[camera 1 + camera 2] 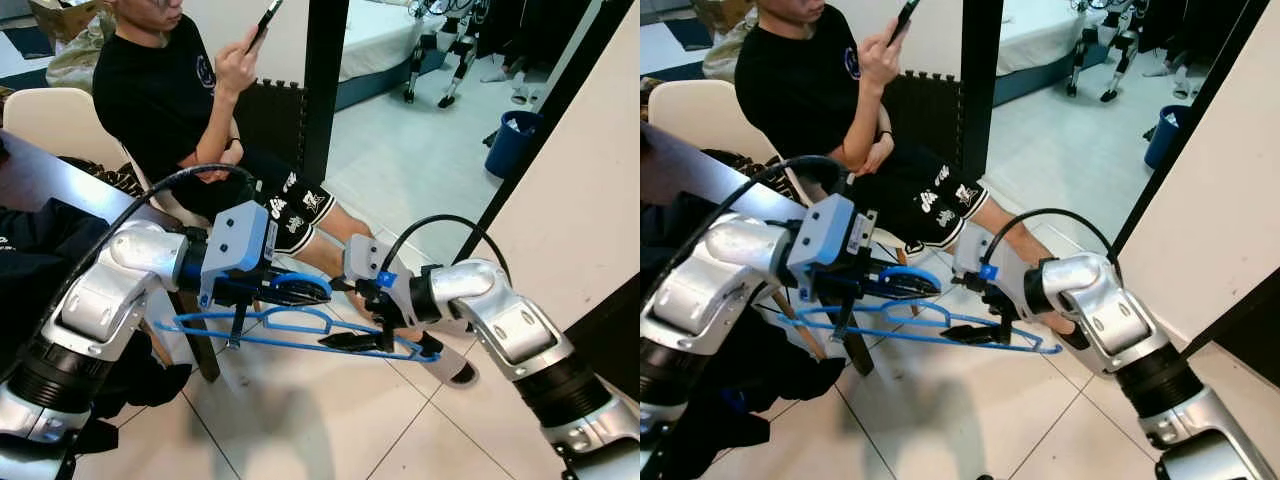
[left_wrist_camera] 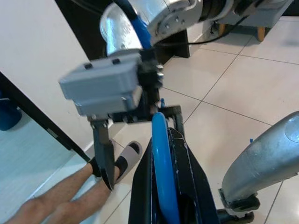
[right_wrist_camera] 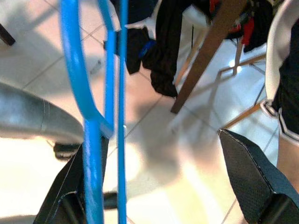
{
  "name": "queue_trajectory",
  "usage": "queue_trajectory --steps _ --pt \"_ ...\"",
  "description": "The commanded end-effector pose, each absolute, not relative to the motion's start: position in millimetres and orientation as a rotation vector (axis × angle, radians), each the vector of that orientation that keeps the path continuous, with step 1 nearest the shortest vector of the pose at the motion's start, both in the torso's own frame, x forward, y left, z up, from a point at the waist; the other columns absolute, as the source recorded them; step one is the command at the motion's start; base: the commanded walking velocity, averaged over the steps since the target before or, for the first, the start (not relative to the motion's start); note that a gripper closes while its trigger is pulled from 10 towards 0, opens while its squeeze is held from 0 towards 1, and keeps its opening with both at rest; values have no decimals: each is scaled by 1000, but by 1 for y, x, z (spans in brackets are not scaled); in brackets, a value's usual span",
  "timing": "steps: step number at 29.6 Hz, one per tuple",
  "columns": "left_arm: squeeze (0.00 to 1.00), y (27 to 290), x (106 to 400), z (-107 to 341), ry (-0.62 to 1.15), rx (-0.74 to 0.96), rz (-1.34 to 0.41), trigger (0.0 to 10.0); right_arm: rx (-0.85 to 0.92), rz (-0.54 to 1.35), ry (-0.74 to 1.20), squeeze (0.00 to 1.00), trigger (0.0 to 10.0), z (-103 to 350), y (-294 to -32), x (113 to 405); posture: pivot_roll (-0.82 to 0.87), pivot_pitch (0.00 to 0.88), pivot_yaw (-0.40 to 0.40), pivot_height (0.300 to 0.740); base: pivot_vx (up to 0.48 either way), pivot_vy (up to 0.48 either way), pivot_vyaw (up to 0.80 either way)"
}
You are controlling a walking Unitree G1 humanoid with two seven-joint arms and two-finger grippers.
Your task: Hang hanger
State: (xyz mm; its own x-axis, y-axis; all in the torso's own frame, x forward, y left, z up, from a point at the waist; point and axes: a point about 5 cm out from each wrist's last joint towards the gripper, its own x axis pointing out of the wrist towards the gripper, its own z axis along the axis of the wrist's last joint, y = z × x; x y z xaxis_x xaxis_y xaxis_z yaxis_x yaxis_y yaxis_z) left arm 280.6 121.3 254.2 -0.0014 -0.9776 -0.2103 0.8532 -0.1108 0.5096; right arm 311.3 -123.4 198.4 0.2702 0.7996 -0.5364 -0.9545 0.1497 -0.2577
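Here, mid-frame above the tiled floor point(image 1: 330, 420), the blue hanger point(image 1: 290, 335) lies level. The left gripper point(image 1: 285, 288) has its fingers pinched on the hook; the right gripper point(image 1: 375, 340) has its fingers spread around the bar. A seated person point(image 1: 190, 90) is upper left.

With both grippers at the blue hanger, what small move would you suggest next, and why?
Probably close the right gripper on the blue hanger before anything else. The left gripper is shut on its hook, while the right's fingers stand open around the bars, near a seated person's leg.
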Motion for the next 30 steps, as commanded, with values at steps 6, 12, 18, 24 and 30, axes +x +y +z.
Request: queue_trajectory --steps 6,12,18,24,30 --pt "0 117 277 242 -227 587 -1612 10000 -614 1224 341 0 10000 200 -125 314 131 176 -13 740 0 0 0" --pt "0 115 276 240 -223 578 -1621 10000 -545 1226 331 0 10000 202 -123 314 135 178 -4 740 0 0 0" --pt "0 111 274 238 -230 564 -1626 10000 -497 1291 331 0 10000 203 -119 308 136 176 -1 740 0 0 0" --pt "0 110 274 239 -238 557 -1625 10000 -458 1323 347 0 10000 201 -112 303 137 173 0 740 0 0 0" --pt "0 109 275 240 -251 549 -1616 10000 -437 1351 386 0 10000 194 -106 298 132 171 -2 740 0 0 0"
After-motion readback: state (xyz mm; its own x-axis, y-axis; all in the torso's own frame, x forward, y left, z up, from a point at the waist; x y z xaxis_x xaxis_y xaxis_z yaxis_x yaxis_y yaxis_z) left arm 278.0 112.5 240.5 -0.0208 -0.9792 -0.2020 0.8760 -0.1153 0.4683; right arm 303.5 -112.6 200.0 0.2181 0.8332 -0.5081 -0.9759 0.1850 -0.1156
